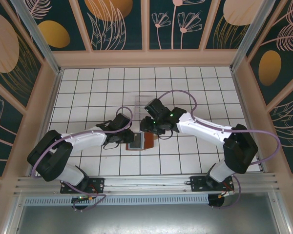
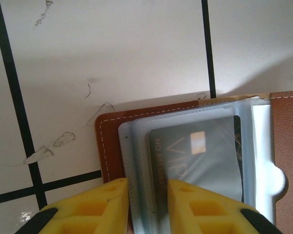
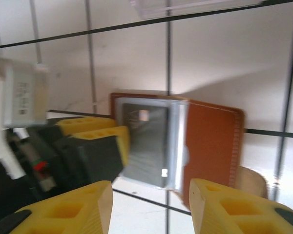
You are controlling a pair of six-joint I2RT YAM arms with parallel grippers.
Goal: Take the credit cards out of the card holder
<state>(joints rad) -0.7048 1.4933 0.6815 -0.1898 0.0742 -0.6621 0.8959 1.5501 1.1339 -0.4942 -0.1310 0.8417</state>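
Note:
The card holder [image 1: 145, 141] lies open on the white tiles, a reddish-brown flap [image 3: 212, 141] to the right of its clear sleeves. A grey credit card [image 2: 200, 156] with gold lettering sits inside the sleeves, also seen as a dark credit card [image 3: 144, 141] in the right wrist view. My left gripper [image 2: 147, 207] is part open at the card holder's left edge [image 2: 110, 146], with the sleeves unpinched between its yellow fingers [image 3: 95, 129]. My right gripper [image 3: 149, 204] moves open well above the holder's far side, with nothing between its fingers. From above, the left gripper [image 1: 127, 138] and right gripper [image 1: 147, 130] flank the holder.
A clear plastic tray [image 1: 142, 104] lies on the tiles just behind the holder, its edge [image 3: 195, 7] at the top of the right wrist view. Wooden walls [image 1: 53, 97] enclose the tiled floor on three sides.

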